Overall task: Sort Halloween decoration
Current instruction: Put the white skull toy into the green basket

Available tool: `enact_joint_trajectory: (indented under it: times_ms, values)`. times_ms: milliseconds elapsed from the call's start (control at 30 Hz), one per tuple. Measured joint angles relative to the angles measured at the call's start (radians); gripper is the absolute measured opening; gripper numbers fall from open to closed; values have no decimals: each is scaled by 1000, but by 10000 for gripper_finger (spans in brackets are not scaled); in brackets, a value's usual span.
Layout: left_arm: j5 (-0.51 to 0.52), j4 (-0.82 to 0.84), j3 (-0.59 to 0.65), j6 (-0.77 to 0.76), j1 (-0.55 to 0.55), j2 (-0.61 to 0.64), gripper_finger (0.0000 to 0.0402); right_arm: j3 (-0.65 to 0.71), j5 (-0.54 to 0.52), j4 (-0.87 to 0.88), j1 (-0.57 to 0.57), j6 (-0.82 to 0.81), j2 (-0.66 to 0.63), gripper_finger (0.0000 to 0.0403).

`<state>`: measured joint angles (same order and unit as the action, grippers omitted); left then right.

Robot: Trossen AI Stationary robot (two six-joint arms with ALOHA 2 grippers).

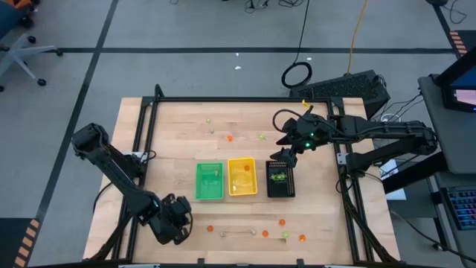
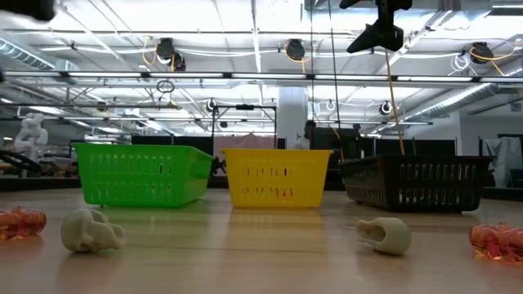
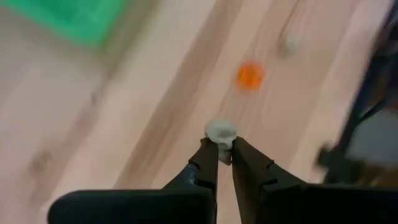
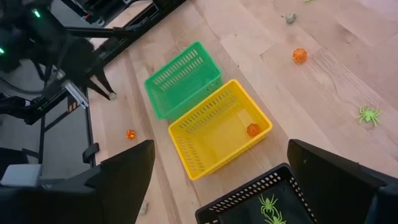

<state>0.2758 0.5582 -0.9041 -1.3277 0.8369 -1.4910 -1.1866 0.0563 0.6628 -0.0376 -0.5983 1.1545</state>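
The left gripper (image 1: 177,223) was seen in the high view low over the table's near-left part, well off the near-left corner of the green tray (image 1: 209,181); its grip could not be read from above. The right gripper (image 1: 288,154) was held high above the far end of the black tray (image 1: 281,179), with a yellow-green spider (image 1: 277,177) lying inside that tray. The yellow tray (image 1: 242,176) stood between the green and black ones. Loose trinkets were scattered on both sides of the green tray's row, among them an orange piece (image 1: 210,228) just beside the left gripper.

In the low view, two pale skulls (image 2: 90,229) were seen lying one in front of the green tray, one in front of the black tray, with orange pieces at both edges.

In the left wrist view, the left gripper's fingers (image 3: 209,163) were found nearly together, clamped on a small pale skull (image 3: 221,130), apparently lifted clear of the wood.

In the right wrist view, the right gripper's fingers (image 4: 329,171) were spread wide, with nothing between them; an orange piece (image 4: 253,130) lay inside the yellow tray beside the green one.

The step in hand was judged to be the carrying of a picked skull. The next move was judged to call for a carry over whichever tray takes the pale pieces, and a release there
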Motion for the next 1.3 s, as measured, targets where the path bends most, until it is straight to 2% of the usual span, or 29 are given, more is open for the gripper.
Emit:
enact_joint_trajectory:
  times_ms: [200, 300, 667, 933, 1167, 1300]
  values:
    - [187, 8, -3, 45, -47, 167, 24, 0, 0, 0, 0, -10, 0, 352]
    - [240, 7, -3, 113, -81, 237, 24, 0, 0, 0, 0, -11, 0, 352]
    - [255, -45, -3, 348, -212, 422, 24, 0, 0, 0, 0, -13, 0, 352]
    - [281, -201, -3, 560, -275, 507, 24, 0, 0, 0, 0, -18, 0, 352]
    - [305, -340, -3, 712, -324, 519, 24, 0, 0, 0, 0, -18, 0, 352]
    - [306, -477, 26, 776, -351, 520, 24, 0, 0, 0, 0, -18, 0, 352]
